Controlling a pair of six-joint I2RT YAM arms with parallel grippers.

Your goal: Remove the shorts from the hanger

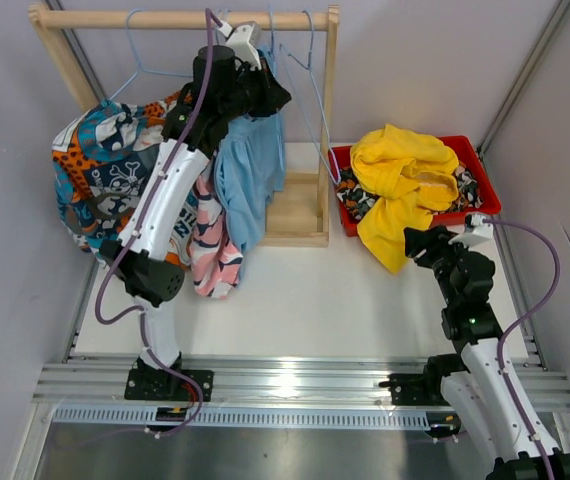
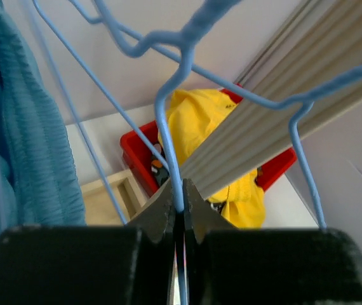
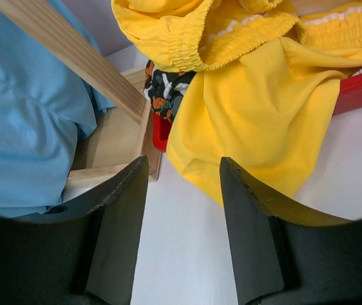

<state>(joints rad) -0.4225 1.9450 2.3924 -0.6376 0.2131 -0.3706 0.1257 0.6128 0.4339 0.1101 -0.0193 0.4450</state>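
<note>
At upper centre, the left end effector (image 2: 180,194) pinches the blue hanger (image 2: 164,136); the light blue shorts (image 1: 250,180) dangle vertically beneath. The right end effector (image 3: 184,170), released, sits farther off.

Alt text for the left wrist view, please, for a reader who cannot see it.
The left gripper is shut on the thin wire of a blue hanger, seen from just behind its fingers. At the left hang light blue shorts; beyond, a pale wooden beam crosses diagonally in front of yellow shorts heaped in a red bin.
</note>
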